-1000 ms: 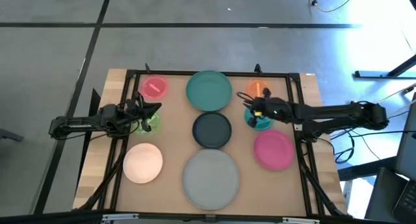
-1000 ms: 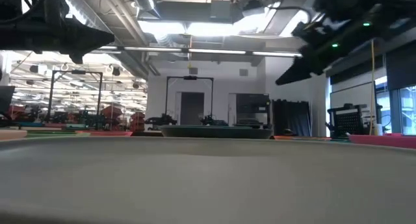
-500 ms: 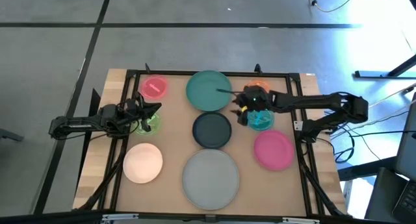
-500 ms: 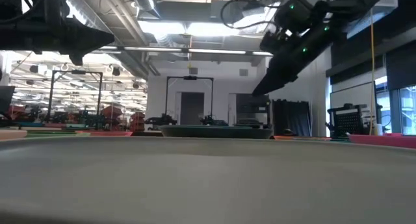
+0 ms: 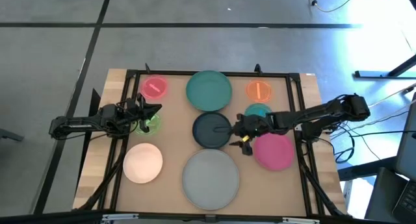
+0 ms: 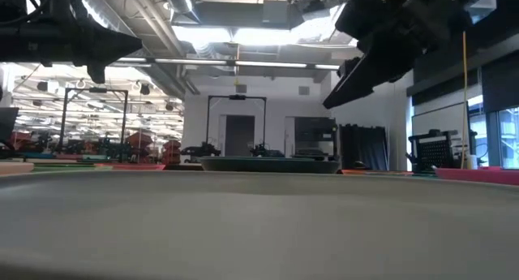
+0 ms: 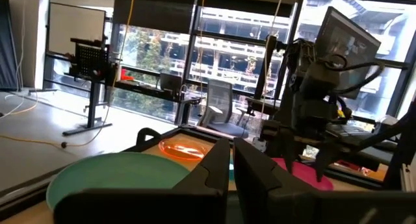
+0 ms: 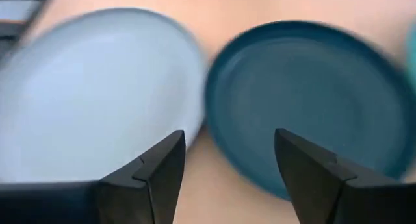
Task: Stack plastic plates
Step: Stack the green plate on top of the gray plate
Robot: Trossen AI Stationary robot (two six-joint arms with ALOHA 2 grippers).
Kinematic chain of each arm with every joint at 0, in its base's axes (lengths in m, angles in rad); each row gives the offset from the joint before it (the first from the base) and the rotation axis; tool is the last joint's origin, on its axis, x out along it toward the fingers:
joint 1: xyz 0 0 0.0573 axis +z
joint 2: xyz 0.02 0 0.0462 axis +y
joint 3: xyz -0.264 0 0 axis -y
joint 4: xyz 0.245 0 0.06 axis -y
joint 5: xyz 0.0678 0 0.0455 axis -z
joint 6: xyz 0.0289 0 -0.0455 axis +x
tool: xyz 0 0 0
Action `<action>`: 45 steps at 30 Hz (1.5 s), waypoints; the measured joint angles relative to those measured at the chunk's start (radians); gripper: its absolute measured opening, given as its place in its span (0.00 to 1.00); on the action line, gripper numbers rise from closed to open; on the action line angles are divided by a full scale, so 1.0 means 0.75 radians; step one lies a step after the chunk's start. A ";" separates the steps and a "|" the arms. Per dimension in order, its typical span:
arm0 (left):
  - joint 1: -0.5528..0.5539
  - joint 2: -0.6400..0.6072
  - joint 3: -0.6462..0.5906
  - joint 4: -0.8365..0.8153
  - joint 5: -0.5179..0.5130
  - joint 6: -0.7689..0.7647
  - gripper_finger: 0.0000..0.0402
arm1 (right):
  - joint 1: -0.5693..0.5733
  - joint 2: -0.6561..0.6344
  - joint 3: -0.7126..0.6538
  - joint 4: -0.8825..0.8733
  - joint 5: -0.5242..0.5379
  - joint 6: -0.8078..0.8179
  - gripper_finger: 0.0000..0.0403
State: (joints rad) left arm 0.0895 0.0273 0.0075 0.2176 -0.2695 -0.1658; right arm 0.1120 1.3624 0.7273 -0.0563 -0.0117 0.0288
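Wooden table mid-frame, plates all laid out apart. Right gripper empty, fingers spread wide, hovering at navy plate right rim, centre frame. You should drop lower, pinch rim squarely. Left gripper parked over green plate, fingers nearly together, empty.

Wooden table: nine plastic plates lying separately, unstacked.

Right arm reached in from the table's right edge, low and stretched toward the middle, and its gripper sat near the center with fingers spread apart, nothing between them. Left arm came in from the left edge, gripper parked over the left side, fingers pressed together.
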 joint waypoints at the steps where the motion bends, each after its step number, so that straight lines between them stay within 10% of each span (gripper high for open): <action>1: 0.000 0.000 0.000 0.000 0.000 0.000 0.04 | 0.001 0.000 0.000 0.000 0.062 -0.013 0.57; 14: 0.000 0.000 0.000 -0.008 0.003 -0.015 0.04 | -0.143 0.020 0.000 0.005 0.574 -0.392 0.57; 29: -0.001 0.000 0.000 0.000 -0.002 -0.014 0.04 | -0.574 0.361 0.028 0.222 0.260 -0.992 0.54; 45: -0.001 0.000 0.000 0.001 -0.003 -0.004 0.04 | -0.612 0.583 0.173 0.206 0.235 -1.067 0.21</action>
State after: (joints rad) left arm 0.0891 0.0272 0.0078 0.2181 -0.2714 -0.1688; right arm -0.3473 1.8000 0.8570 0.0979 0.1646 -0.7714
